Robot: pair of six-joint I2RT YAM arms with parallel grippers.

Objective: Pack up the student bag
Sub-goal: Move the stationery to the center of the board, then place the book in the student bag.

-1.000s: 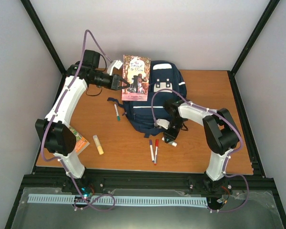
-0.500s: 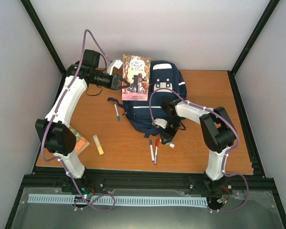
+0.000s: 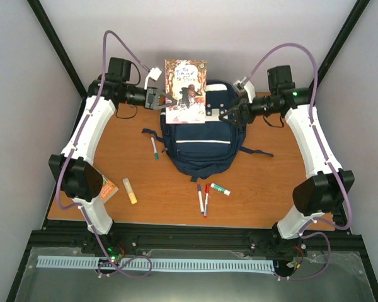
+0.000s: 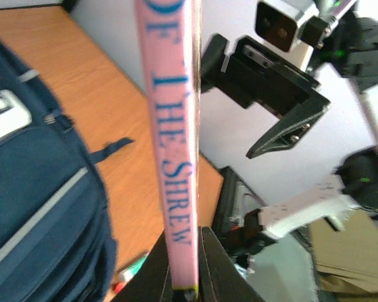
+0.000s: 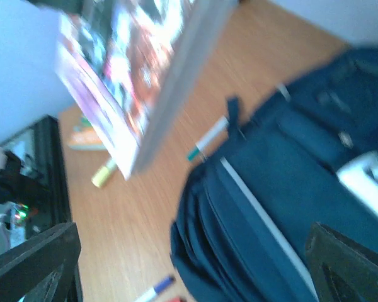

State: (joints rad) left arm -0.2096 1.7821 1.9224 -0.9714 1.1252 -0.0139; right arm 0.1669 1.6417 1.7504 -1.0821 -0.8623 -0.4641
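Orange-brown table (image 3: 277,189), white-walled cell: the left gripper (image 3: 166,99) clamps a pink-spined paperback (image 3: 186,91) upright over the student bag (image 3: 198,141), which lies flat at the table's centre. The right gripper (image 3: 229,114), jaws spread wide and empty, hovers beside the bag's top. Markers (image 3: 200,197) lie near its lower edge.

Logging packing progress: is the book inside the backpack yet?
Out. The left pincer holds the book lifted over the backpack's top end.
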